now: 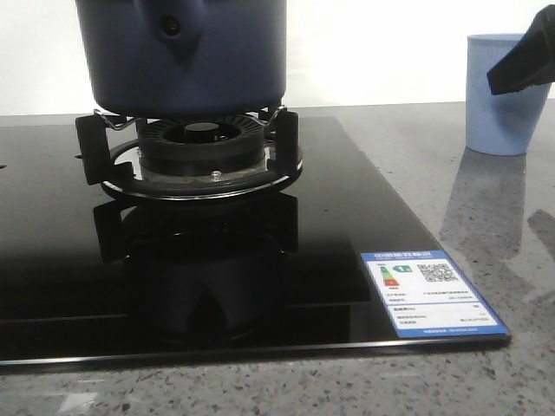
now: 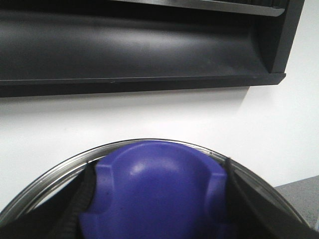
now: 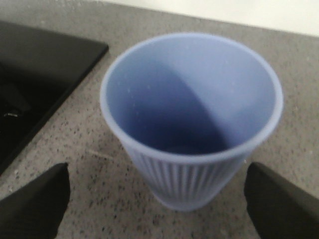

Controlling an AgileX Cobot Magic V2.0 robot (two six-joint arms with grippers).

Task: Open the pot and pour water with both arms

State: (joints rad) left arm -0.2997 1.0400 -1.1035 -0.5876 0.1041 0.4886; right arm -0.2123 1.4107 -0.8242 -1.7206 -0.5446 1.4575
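Observation:
The dark navy pot (image 1: 182, 52) stands on the burner support at the back left, its top cut off by the frame. In the left wrist view, my left gripper (image 2: 157, 199) is shut on the lid's purple-blue knob (image 2: 154, 179), and the lid's metal rim (image 2: 50, 174) curves behind it. I cannot tell whether the lid rests on the pot. A pale blue ribbed cup (image 3: 192, 114) stands on the counter at the right (image 1: 503, 104). My right gripper (image 3: 157, 199) is open, one black finger (image 3: 40, 204) on each side of the cup, not touching it.
The burner (image 1: 204, 143) sits in a black glass cooktop (image 1: 69, 286) with a blue-edged label sticker (image 1: 431, 293) at its front right corner. Speckled grey counter (image 1: 486, 217) surrounds it. A black hood or shelf (image 2: 139, 50) hangs on the white wall behind.

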